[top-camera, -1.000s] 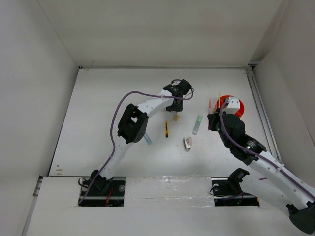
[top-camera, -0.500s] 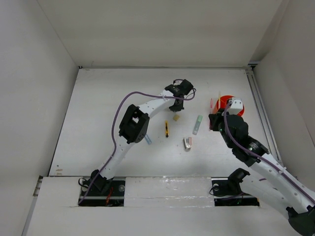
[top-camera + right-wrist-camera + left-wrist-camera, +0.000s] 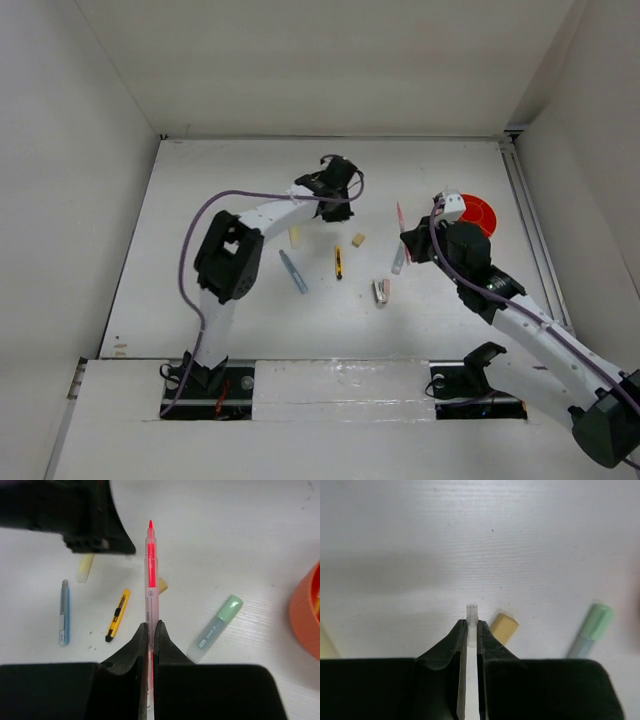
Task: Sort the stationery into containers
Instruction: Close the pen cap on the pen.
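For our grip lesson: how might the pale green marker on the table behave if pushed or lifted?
The pale green marker looks straight and stiff, so probably lifts without sagging. Its rounded barrel lies flat; a sideways push likely rolls it.

Left to right: slim blue pen, yellow-black cutter, small grey-pink piece, round orange plastic tub; tan eraser cube just behind cutter, seemingly apart.

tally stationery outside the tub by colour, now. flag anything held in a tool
pale yellow marker: 1
blue pen: 1
yellow-black cutter: 1
tan eraser: 1
pale green marker: 1
grey-pink piece: 1
red pen, held in right tool: 1
clear tube, held in left tool: 1
Total: 8
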